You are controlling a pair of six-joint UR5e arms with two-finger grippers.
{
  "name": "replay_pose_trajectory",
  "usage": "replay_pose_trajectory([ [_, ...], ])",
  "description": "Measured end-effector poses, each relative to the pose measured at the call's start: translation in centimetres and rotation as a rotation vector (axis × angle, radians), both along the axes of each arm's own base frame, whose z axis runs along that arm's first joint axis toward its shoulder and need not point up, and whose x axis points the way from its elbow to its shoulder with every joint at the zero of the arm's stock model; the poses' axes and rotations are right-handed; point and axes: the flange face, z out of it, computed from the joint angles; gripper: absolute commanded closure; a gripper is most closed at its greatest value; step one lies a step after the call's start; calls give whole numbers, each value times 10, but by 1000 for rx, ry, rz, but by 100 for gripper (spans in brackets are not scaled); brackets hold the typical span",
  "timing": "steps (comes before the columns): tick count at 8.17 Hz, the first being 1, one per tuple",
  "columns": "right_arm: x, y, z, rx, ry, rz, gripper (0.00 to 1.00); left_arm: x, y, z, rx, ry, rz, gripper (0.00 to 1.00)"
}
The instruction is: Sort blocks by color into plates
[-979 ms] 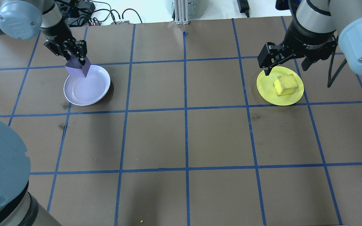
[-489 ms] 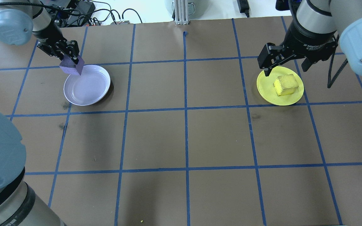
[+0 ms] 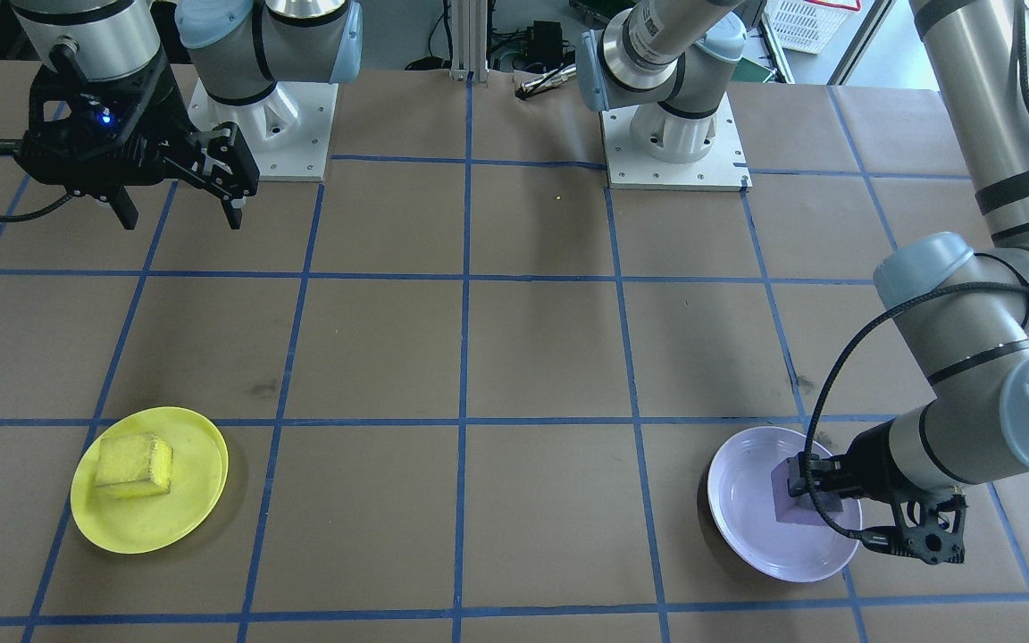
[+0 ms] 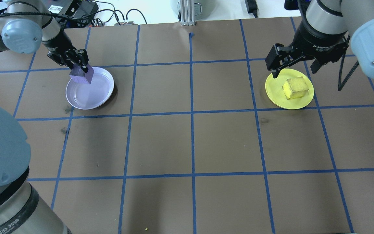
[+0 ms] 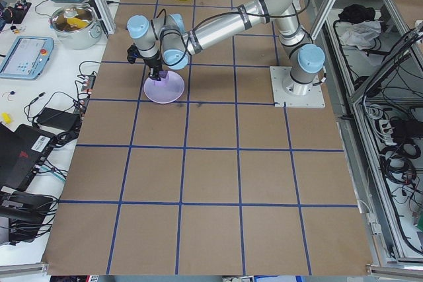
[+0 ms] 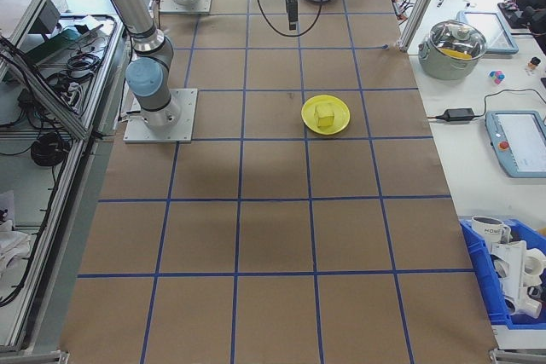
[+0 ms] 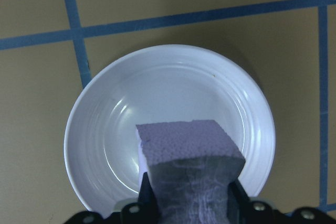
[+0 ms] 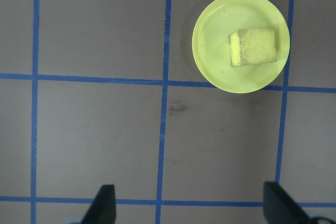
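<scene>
My left gripper (image 4: 81, 69) is shut on the purple block (image 4: 81, 75) and holds it low over the far-left part of the lavender plate (image 4: 91, 100). The left wrist view shows the purple block (image 7: 189, 161) between the fingers, above the lavender plate (image 7: 173, 87). Whether the block touches the plate I cannot tell. From the front, the purple block (image 3: 785, 497) sits inside the rim of the lavender plate (image 3: 747, 509). The yellow block (image 4: 295, 87) lies on the yellow plate (image 4: 274, 92). My right gripper (image 4: 293, 71) hangs open high above it, holding nothing. The yellow block (image 8: 254, 47) also shows in the right wrist view.
Brown paper with a blue tape grid covers the table. Cables (image 4: 115, 14) and an aluminium post (image 4: 187, 13) stand along the far edge. Both arm bases (image 3: 671, 143) are bolted at the robot's side. A metal pot (image 6: 459, 40) sits on a side bench.
My left gripper has carried the purple block lower and slightly inward over the lavender plate's rim. The right gripper and the yellow block have hardly moved.
</scene>
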Motion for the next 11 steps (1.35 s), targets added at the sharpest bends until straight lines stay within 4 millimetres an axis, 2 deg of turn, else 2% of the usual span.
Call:
replay_pose_trajectory([
  [1,-1,0,0,-3,6,0,0,1,3,-9,14,10,7,100],
  [2,-1,-1,1,-5,10,-1,0,2,5,-16,26,17,12,93],
  [3,-2,-1,1,-6,12,-2,0,2,6,-24,38,22,13,80],
  [6,-2,-2,0,-5,14,-4,0,1,9,-41,68,30,14,22],
  [7,-2,-2,0,-5,15,-3,0,1,9,-44,72,30,14,0],
  [11,-2,-1,-1,3,15,-7,0,1,7,-38,62,20,28,0],
])
